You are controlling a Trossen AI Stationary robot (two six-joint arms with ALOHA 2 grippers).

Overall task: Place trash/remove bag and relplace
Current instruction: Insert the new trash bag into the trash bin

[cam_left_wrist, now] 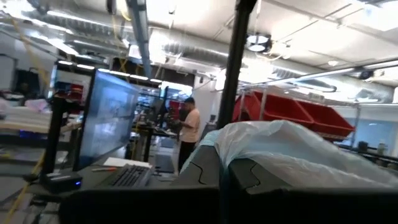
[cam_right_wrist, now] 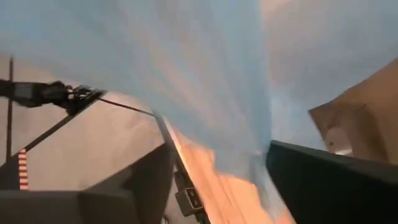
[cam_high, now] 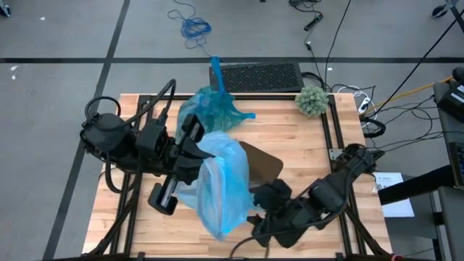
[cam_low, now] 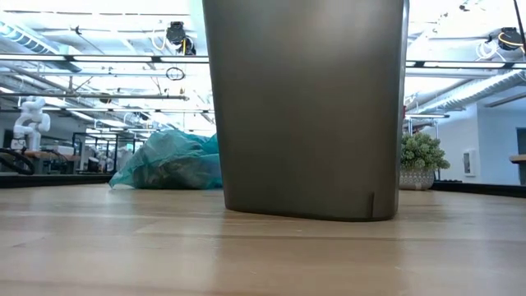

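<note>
left gripper clamped on the thin light-blue plastic bag, right gripper spread open below it.

high view: the tied teal bag of trash is seen behind on the wooden table. low view: a tall grey bin is shown beside it. right wrist view: film is draped between parted fingers.

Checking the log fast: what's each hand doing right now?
Left hand: shut on the new bag.
Right hand: open, bag film between its fingers.
</note>
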